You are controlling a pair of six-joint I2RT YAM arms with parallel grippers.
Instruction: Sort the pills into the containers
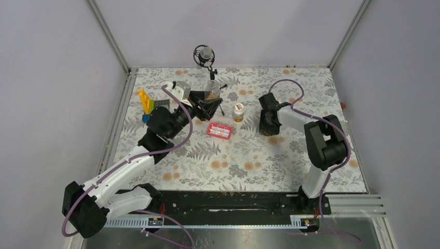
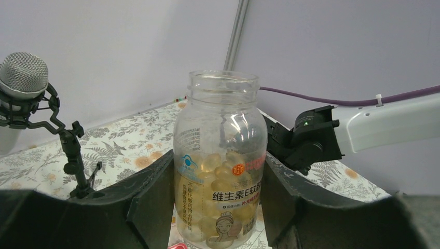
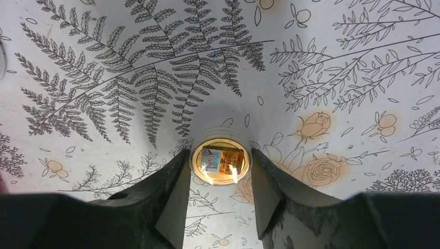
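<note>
Pink box, top view: lies flat on the flowered cloth at mid-table; long axis roughly left to right, right end slightly nearer the bases; contents too small to tell.
White-capped bottle, top view: upright, cap on, orange label, just beyond the box's right end.
Clear bottle, top view: in the left gripper, beyond and left of the box, near the microphone stand.
Right gripper, top view: points down at the cloth, right of the white-capped bottle.
Clear bottle, left wrist view: upright, long axis vertical, mouth up and uncapped; colourless glassy wall, printed label; pale yellow pills fill its lower half.
Left gripper, left wrist view: about half open, fingers clamped on the bottle's two sides.
Round cap, right wrist view: lies on the cloth, closed side up, whitish side wall, gold top.
Right gripper, right wrist view: partly closed, fingers against the cap's two sides.
</note>
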